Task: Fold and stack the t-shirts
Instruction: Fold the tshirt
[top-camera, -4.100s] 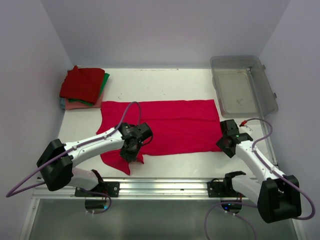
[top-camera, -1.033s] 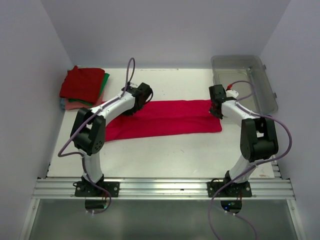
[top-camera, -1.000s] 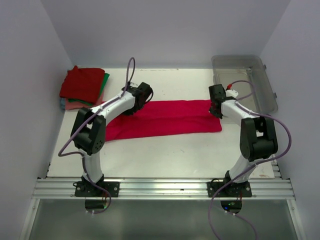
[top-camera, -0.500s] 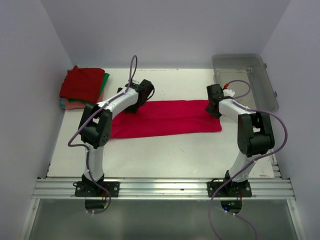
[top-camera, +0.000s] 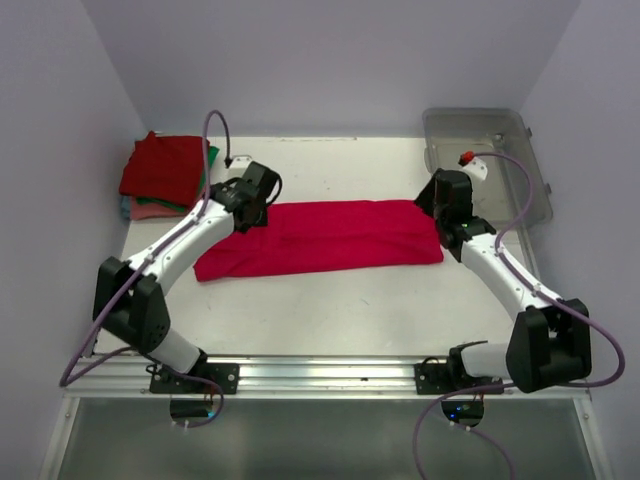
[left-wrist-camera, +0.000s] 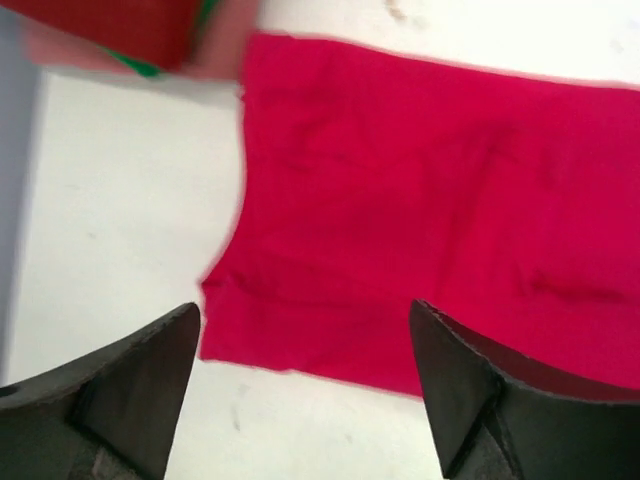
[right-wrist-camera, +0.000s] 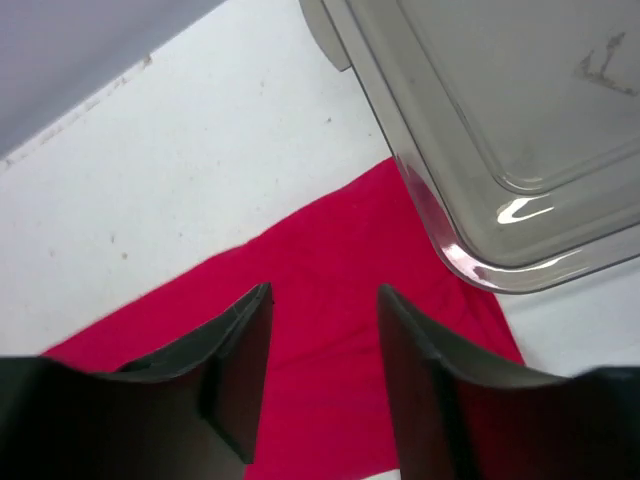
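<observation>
Both tools held nothing, the left with its jaws wide apart and the right with its jaws only partly open. The left gripper (left-wrist-camera: 305, 310) hung over the left end of the pink-red shirt (top-camera: 320, 238). The right gripper (right-wrist-camera: 323, 290) hung over the right end of that shirt, close to the bin (top-camera: 490, 170).

The white worktop (top-camera: 330, 310) was the biggest thing, and everything else lay on it.

The pink-red shirt was next in size. It was folded into one long flat strip. It lay across the middle of the worktop, from near the left edge to near the right edge. Its near left corner stuck out a bit toward the front.

The clear grey bin sat in the far right corner of the worktop. The far right corner of the pink-red shirt came right up to the bin's near left corner. I could not tell if they touched.

The stack of folded shirts (top-camera: 165, 178) sat in the far left corner of the worktop. The far left corner of the long strip lay just beside it. A dark red shirt (top-camera: 165, 165) was on top. A green shirt (top-camera: 209, 165) peeked out on the right side, under the red one. A light pink shirt (top-camera: 150, 211) was at the bottom, and only its near edge showed.
</observation>
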